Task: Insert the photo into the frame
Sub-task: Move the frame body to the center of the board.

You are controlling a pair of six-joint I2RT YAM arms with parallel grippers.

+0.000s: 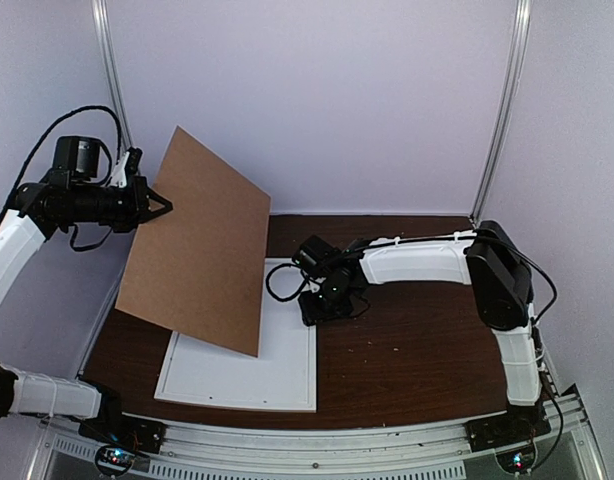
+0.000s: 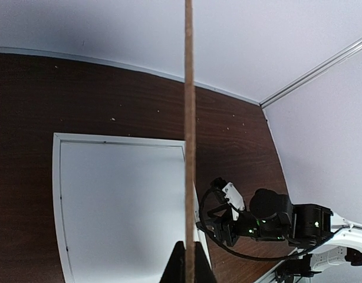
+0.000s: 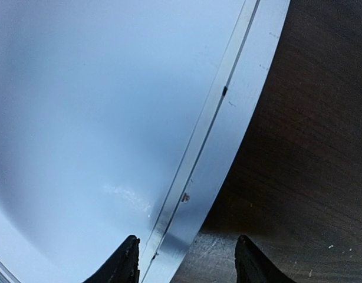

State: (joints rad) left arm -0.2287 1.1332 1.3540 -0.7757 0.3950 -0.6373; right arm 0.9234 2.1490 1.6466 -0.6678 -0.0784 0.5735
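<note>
The white frame (image 1: pixel 237 402) lies flat on the dark table, and a plain white sheet (image 1: pixel 287 330) fills it. Whether that sheet is the photo's back I cannot tell; no printed side shows. My left gripper (image 1: pixel 165 205) is raised at the left, shut on the edge of a brown backing board (image 1: pixel 202 245), which hangs tilted above the frame's left half. In the left wrist view the board (image 2: pixel 190 118) is edge-on between the closed fingers (image 2: pixel 176 265). My right gripper (image 1: pixel 309 312) sits low at the frame's right rail (image 3: pixel 228 135), open, its jaws straddling that rail (image 3: pixel 187 259).
Bare dark wood (image 1: pixel 417 340) lies to the right of the frame. White walls and two metal corner posts (image 1: pixel 502 110) close the back. The right arm's black cable (image 1: pixel 277 285) loops over the frame's upper right corner.
</note>
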